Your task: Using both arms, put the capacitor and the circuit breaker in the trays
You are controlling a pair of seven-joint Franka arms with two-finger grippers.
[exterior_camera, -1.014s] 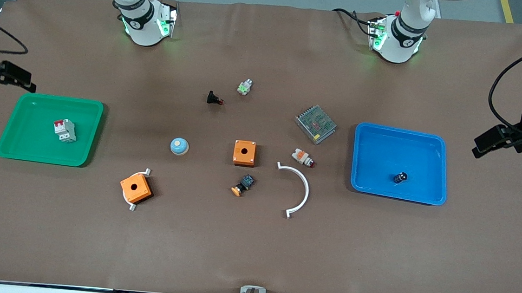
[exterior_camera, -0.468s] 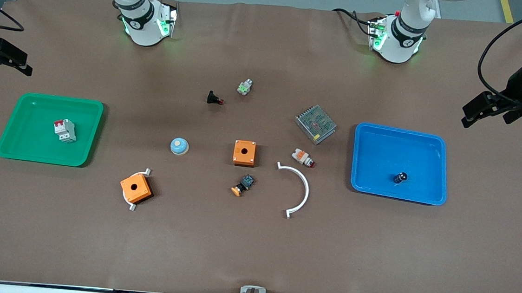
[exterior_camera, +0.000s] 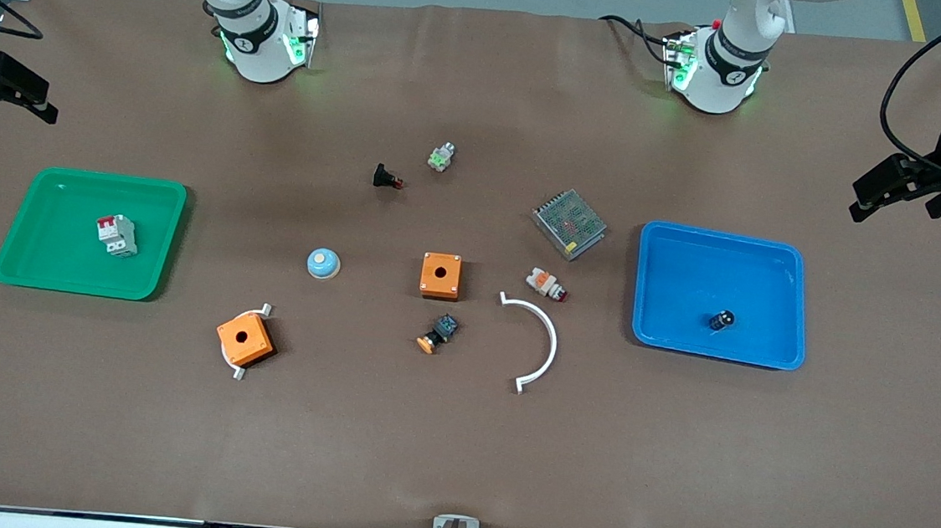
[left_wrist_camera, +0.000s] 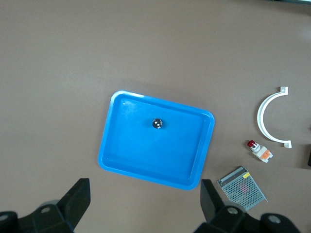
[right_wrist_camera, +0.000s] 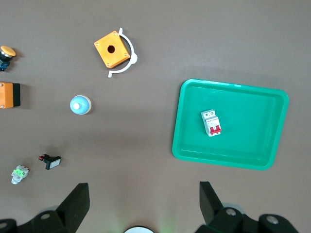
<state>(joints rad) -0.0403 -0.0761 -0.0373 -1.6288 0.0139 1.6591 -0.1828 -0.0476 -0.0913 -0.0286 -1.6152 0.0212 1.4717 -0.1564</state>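
The capacitor (exterior_camera: 721, 320), a tiny black cylinder, lies in the blue tray (exterior_camera: 781, 263) at the left arm's end of the table. It also shows in the left wrist view (left_wrist_camera: 157, 123). The circuit breaker (exterior_camera: 117, 234), white with red toggles, lies in the green tray (exterior_camera: 50, 264) at the right arm's end, and shows in the right wrist view (right_wrist_camera: 212, 123). My left gripper (exterior_camera: 895, 209) is open and empty, high over bare table beside the blue tray (left_wrist_camera: 121, 160). My right gripper (exterior_camera: 8, 114) is open and empty, high over bare table beside the green tray (right_wrist_camera: 184, 145).
Between the trays lie two orange boxes (exterior_camera: 440, 275) (exterior_camera: 244, 339), a blue-and-cream dome (exterior_camera: 323, 263), a white curved bracket (exterior_camera: 544, 337), a metal mesh box (exterior_camera: 569, 223), a white-and-orange part (exterior_camera: 546, 284), a black-and-blue part (exterior_camera: 438, 334), a black button part (exterior_camera: 386, 177) and a green-lit part (exterior_camera: 441, 157).
Both grippers have drawn away from their trays toward the robots' bases. The capacitor and the circuit breaker have stayed still in their trays.
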